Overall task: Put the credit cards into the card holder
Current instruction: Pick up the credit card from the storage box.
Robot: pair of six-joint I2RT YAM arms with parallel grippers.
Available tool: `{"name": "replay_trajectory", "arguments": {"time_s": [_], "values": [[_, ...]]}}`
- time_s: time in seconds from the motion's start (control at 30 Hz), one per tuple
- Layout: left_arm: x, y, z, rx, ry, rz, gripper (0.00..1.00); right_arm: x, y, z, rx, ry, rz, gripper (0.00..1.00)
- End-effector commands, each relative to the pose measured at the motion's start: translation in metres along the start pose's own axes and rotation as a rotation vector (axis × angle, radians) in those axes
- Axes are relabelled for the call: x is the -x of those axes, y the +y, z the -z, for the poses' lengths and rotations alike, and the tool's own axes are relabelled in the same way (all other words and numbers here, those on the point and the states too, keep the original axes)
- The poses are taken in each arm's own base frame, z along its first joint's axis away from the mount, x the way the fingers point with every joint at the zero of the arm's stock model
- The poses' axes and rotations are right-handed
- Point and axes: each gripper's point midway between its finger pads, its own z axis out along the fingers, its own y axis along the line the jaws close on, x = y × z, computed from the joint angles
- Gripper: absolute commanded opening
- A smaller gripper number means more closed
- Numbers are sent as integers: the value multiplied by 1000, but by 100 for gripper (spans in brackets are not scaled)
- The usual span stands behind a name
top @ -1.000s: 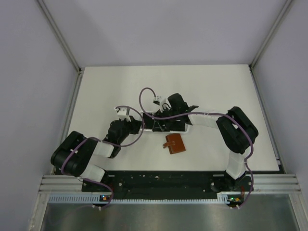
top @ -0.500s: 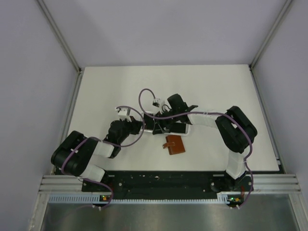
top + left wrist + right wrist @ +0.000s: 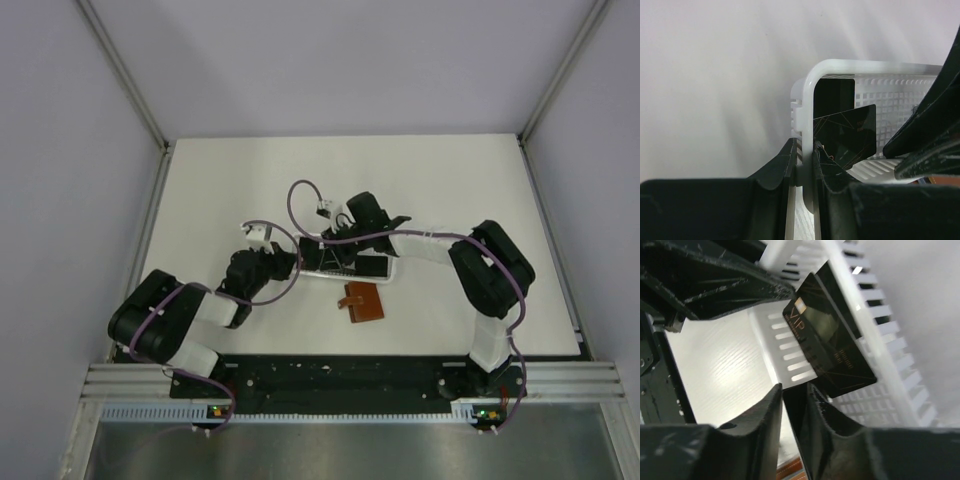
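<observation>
Left gripper (image 3: 802,152) is clamping tight on the end wall of the white slotted plastic basket (image 3: 875,67). Right gripper (image 3: 795,400) is reaching inside, fingers straddling the corner of a thin black credit card (image 3: 832,347); can't tell if it's pinching it. A second black card (image 3: 835,97) is leaning behind. The small brown leather card holder (image 3: 362,302) is lying on the white table (image 3: 450,180) near the basket.

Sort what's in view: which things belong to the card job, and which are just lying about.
Job:
- thin black rectangular credit cards
- small brown leather card holder

Just there:
- white slotted plastic basket, holding the cards
- white table
</observation>
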Motion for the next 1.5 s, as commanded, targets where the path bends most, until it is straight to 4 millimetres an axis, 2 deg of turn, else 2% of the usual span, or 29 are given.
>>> {"name": "replay_trajectory", "arguments": {"time_s": [0.0, 0.07, 0.2, 0.37, 0.47, 0.77, 1.03, 1.13, 1.27, 1.4, 1.47], "values": [[36, -21, -7, -77, -125, 8, 0, 26, -23, 11, -152, -66, 3, 20], [37, -17, -8, -54, -132, 22, 0, 34, -30, 15, -200, -90, -13, 9], [37, -13, -12, -20, -101, 37, 0, 48, -46, 22, -283, -131, -44, 0], [40, -2, -15, 67, -58, 42, 0, 55, -52, 26, -293, -143, -65, 0], [42, 4, -16, 110, -49, 43, 0, 49, -48, 24, -267, -118, -53, 0], [38, 7, -18, 129, -33, 48, 0, 21, -48, 22, -253, -51, -61, 16], [38, 8, -19, 132, -31, 48, 0, 12, -52, 25, -279, -28, -67, 18], [38, 9, -19, 135, -31, 47, 0, 10, -54, 28, -298, -19, -68, 15], [38, 10, -21, 147, -24, 44, 0, 11, -56, 30, -318, -15, -69, 0], [39, 17, -23, 190, -8, 45, 1, 25, -57, 35, -317, -53, -95, 0], [40, 18, -25, 203, 2, 42, 13, 36, -62, 37, -330, -86, -126, 0]]}}
